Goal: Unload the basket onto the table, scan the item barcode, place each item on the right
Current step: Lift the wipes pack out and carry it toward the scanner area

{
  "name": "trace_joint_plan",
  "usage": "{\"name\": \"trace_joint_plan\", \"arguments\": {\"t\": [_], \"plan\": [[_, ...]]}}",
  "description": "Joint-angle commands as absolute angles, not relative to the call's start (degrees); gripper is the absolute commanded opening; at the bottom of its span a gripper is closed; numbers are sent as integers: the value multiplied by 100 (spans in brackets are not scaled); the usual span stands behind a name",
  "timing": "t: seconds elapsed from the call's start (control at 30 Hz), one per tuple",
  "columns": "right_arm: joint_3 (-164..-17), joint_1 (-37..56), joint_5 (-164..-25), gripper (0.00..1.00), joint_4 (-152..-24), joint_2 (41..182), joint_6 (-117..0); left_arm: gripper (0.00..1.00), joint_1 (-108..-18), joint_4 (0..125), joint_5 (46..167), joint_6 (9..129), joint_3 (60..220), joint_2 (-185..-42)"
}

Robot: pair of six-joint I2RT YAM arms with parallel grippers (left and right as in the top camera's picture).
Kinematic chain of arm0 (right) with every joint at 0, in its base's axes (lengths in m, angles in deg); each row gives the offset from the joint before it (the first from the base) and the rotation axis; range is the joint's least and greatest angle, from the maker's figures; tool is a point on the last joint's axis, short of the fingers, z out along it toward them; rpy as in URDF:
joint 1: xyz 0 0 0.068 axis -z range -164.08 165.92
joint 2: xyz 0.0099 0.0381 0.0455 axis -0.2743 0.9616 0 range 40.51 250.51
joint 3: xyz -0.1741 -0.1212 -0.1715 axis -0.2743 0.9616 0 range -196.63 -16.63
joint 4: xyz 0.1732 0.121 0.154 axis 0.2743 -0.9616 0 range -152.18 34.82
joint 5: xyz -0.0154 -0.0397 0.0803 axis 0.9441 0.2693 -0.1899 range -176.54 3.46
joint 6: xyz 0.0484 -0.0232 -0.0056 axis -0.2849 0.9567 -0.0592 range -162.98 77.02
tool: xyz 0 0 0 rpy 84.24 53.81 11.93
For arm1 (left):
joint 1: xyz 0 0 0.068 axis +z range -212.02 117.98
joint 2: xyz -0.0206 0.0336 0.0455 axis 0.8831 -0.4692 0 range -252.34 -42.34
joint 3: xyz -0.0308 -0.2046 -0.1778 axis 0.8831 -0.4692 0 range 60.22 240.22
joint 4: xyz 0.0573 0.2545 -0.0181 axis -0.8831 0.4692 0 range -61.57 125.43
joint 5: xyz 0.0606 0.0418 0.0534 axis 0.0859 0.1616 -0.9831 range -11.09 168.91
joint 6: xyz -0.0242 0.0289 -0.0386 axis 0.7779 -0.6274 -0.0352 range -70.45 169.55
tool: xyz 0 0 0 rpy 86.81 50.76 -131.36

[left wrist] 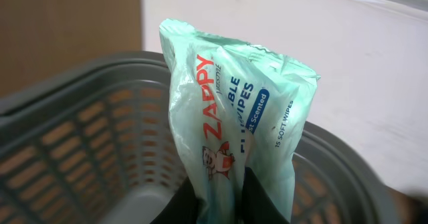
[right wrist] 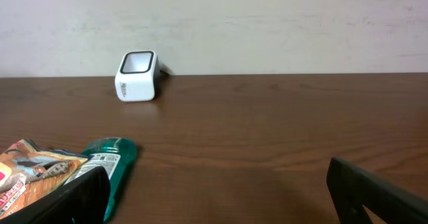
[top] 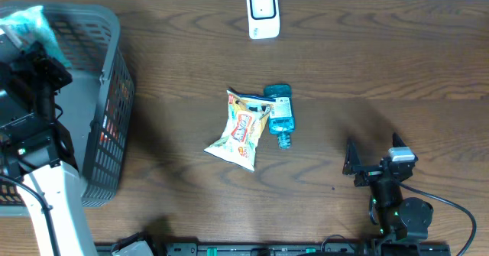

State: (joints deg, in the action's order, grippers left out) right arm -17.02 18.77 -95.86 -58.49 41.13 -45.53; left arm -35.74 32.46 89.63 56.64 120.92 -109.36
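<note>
One mint-green soft plastic pack of wipes (left wrist: 234, 130) sits pinched tight in the left gripper (left wrist: 223, 200) over the one grey slatted plastic basket (top: 107, 95), so I'd swing it barcode-first, no squishing, at the one small white boxy scanner (top: 262, 13), right gripper (top: 374, 157) spread wide and empty, plus one crinkly yellow snack bag (top: 241, 130) and one teal plastic bottle (top: 280, 115).

The right half of the table (top: 412, 72) lies bare, so you can sweep a gripper there freely, up to the scanner (top: 263, 13) at the far edge. In the middle, the snack bag (top: 238, 131) and the blue bottle (top: 280, 115) lie touching and block the straight line from the near edge. On your left the grey basket (top: 114, 65) stands tall-walled, with open wood between it and the bag.
</note>
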Motion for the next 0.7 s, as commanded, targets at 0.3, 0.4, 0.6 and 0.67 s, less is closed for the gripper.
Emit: {"name": "trace_joint_plan", "arguments": {"t": [0.3, 0.4, 0.6, 0.67], "plan": [[-1695, 1845, -9567, 99, -5871, 4089, -4507, 7, -4055, 3161, 9396, 5717, 12208, -9804], [-1695, 1845, -9567, 99, -5873, 4089, -4507, 7, -4326, 3124, 9643, 5714, 12208, -9517], [-1695, 1845, -9567, 99, -5873, 4089, -4507, 7, -5178, 3012, 10099, 5739, 12208, -9146], [-1695, 1845, -9569, 99, -5871, 4089, -4507, 7, -5580, 3060, 10099, 5736, 12208, -9120]]}}
